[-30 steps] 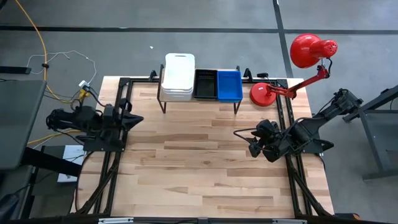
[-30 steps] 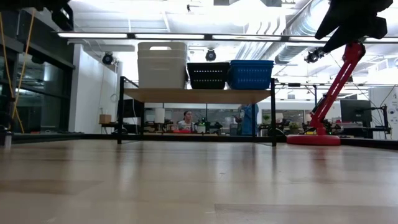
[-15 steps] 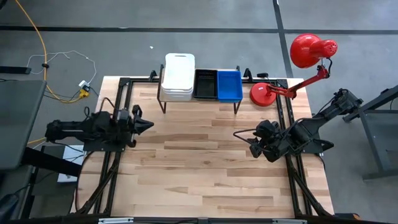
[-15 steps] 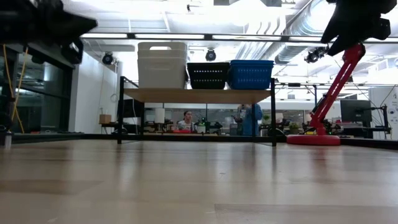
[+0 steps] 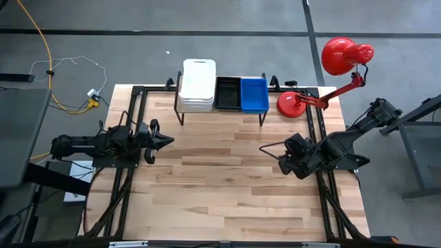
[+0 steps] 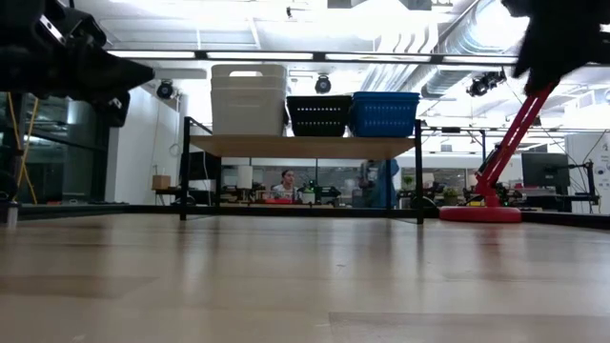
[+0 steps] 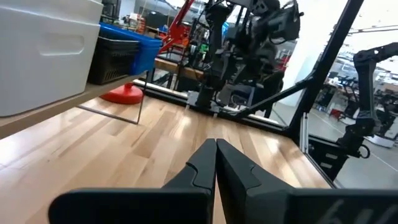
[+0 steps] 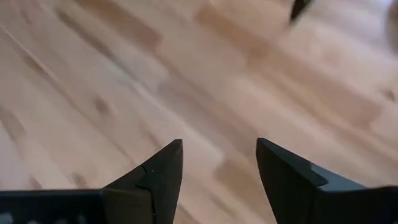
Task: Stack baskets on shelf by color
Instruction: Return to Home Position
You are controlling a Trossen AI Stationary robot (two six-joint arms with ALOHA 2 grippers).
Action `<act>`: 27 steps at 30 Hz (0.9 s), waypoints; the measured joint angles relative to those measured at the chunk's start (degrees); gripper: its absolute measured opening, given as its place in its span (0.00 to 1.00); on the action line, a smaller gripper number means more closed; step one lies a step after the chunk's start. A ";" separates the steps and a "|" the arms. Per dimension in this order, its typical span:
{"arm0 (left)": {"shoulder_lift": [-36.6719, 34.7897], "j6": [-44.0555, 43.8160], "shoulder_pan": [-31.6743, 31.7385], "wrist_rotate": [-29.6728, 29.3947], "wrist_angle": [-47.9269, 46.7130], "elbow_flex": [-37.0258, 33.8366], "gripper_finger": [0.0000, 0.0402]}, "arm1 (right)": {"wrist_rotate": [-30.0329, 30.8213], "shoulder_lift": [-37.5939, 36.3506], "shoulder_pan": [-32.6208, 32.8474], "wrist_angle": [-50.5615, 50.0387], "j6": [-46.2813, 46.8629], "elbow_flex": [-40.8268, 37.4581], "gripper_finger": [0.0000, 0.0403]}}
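Note:
The shelf (image 5: 220,112) stands at the table's far edge on thin dark legs. On its plank top sit a stack of white baskets (image 5: 198,85) at the left, a black basket (image 5: 227,93) in the middle and a blue basket (image 5: 253,94) at the right; they also show in the low view, white (image 6: 248,98), black (image 6: 318,114) and blue (image 6: 385,112). My left gripper (image 5: 169,140) is shut and empty above the table's left side, fingers (image 7: 214,163) pointing right. My right gripper (image 5: 264,148) is open and empty above the table's right side (image 8: 219,155).
A red desk lamp stands on its round base (image 5: 291,104) at the far right corner, right of the shelf, with its head (image 5: 343,54) beyond the table. Dark frame rails (image 5: 131,117) run along the left and right sides. Bare wooden tabletop (image 5: 220,186) lies between the arms.
My left gripper has moved toward the table's right, out over the tabletop, and has turned about its own axis on the way. My right gripper has shifted slightly. The baskets and the shelf have stayed where they were.

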 joint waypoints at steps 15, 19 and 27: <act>0.00 -0.04 0.00 0.03 0.09 0.00 0.00 | -1.87 -20.23 1.46 15.64 -13.66 -19.20 0.02; 0.00 -0.04 0.00 0.04 0.09 0.00 0.00 | -3.58 -31.25 -5.24 29.73 -23.91 -29.06 0.01; 0.00 -0.04 0.00 0.05 0.09 0.02 0.00 | -8.32 -44.74 -22.68 32.59 -39.94 -33.04 0.00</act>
